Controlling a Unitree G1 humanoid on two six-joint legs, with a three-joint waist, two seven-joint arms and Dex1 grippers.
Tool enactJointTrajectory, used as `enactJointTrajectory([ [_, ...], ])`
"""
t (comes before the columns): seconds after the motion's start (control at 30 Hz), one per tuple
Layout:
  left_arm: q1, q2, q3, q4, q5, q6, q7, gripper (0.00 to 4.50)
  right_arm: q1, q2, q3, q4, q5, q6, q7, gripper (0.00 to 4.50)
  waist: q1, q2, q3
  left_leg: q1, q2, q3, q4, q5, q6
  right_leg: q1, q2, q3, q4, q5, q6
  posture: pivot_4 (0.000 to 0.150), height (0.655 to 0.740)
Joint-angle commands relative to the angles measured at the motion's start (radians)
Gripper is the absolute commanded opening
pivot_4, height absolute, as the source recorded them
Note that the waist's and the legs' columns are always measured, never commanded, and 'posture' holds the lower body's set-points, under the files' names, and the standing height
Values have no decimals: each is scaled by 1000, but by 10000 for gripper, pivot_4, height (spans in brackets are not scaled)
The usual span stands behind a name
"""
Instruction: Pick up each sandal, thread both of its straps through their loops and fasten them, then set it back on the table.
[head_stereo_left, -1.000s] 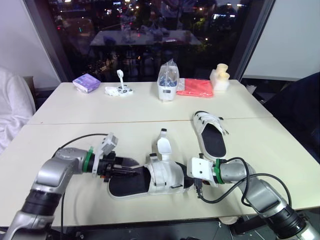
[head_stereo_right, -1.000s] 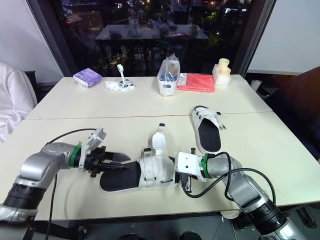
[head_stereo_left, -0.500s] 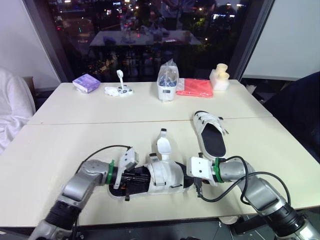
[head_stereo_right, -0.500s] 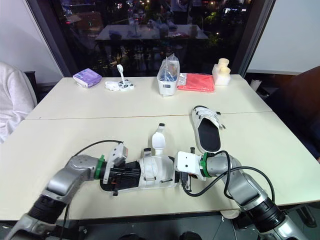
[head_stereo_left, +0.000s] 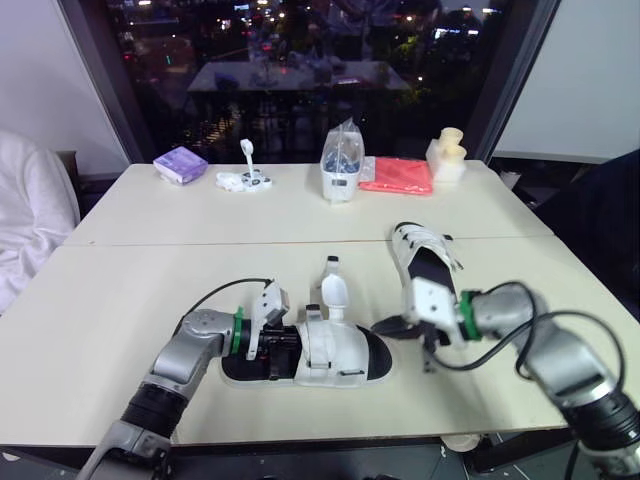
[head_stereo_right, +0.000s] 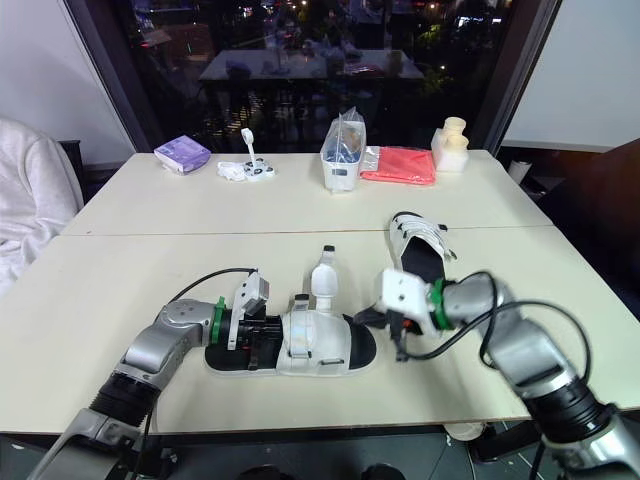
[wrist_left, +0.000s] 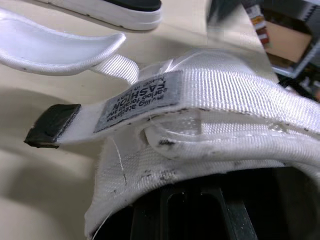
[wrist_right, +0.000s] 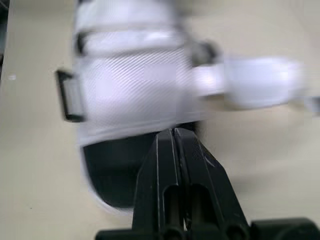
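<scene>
On the table (head_stereo_left: 120, 290), the right claw (wrist_right: 173, 134) has backed off the sandal (head_stereo_left: 335, 352).

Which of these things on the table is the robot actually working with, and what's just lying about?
In the job: near sandal, far sandal, left gripper and right gripper, both at the near one.
Just lying about: purple packet, small white gadget, clear plastic bag, red cloth, cream-coloured block.

Office-like room at night, two pale tables (head_stereo_left: 120, 290) pushed together, large dark window (head_stereo_left: 200, 90) with city lights
</scene>
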Motion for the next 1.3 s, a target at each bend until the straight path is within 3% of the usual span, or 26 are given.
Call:
enactJointTrajectory([
  [0.03, -29, 2, -4, 22, 16, -41, -16, 0, -76, 15, -49, 34, 112, 90, 32, 12468, 0, 0, 0, 0, 0, 0, 0, 0, 0, 0, 0, 0, 0, 0, 0, 1500, 7400],
  [0.17, -42, -9, -5, 49, 31, -72, -18, 0, -172, 110, -47, 165, 188, 250, -15, 31361, -1, 0, 0, 0, 0, 0, 0, 0, 0, 0, 0, 0, 0, 0, 0, 1500, 7400],
  [0.27, -41, -17, -7, 50, 36, -83, -14, 0, -210, 176, -26, 285, 154, 264, -79, 44669, 1, 0, 0, 0, 0, 1, 0, 0, 0, 0, -1, 0, 0, 1, 0, 1500, 7400],
  [0.53, -16, -29, -17, -7, 56, -111, 1, 0, -338, 325, -41, 529, 230, 548, -159, 44669, -1, 1, 1, -1, -1, 1, 0, 0, 0, -1, -1, 0, 0, 2, 3, 1500, 7400],
  [0.73, 13, -2, -1, -92, 32, -66, -2, 0, -371, 360, -52, 564, 264, 627, -177, 44669, -3, 2, 1, -2, -1, 1, 0, 0, 0, -2, -1, 0, 0, 3, 3, 1500, 7400],
  [0.87, 86, 123, 72, -258, -52, 36, -47, 0, -380, 379, -41, 604, 245, 616, -202, 44669, -17, 3, 2, -2, 0, 1, -1, 0, 0, -2, -1, 0, 1, 3, 4, 1500, 7400],
  [1.07, 144, 266, 150, -388, -159, 159, -75, 0, -293, 283, -42, 406, 236, 482, -154, 44669, -20, 7, 4, -3, -1, 0, -1, 0, 0, -4, -1, 0, 2, 3, 4, 1500, 7400],
  [1.23, 95, 325, 241, -370, -263, 274, -59, 0, -74, 150, 3, 127, 141, 240, -134, 44669, -21, 6, 5, -3, -1, 0, -2, 0, 0, -3, -1, 0, 1, 2, 5, 1500, 7400],
  [1.3, 66, 322, 252, -337, -275, 290, -54, 0, -3, 112, 19, 71, 96, 138, -129, 39686, -20, 6, 5, -3, -1, 0, -2, 0, 0, -3, -1, 0, 1, 2, 6, 1500, 7400],
])
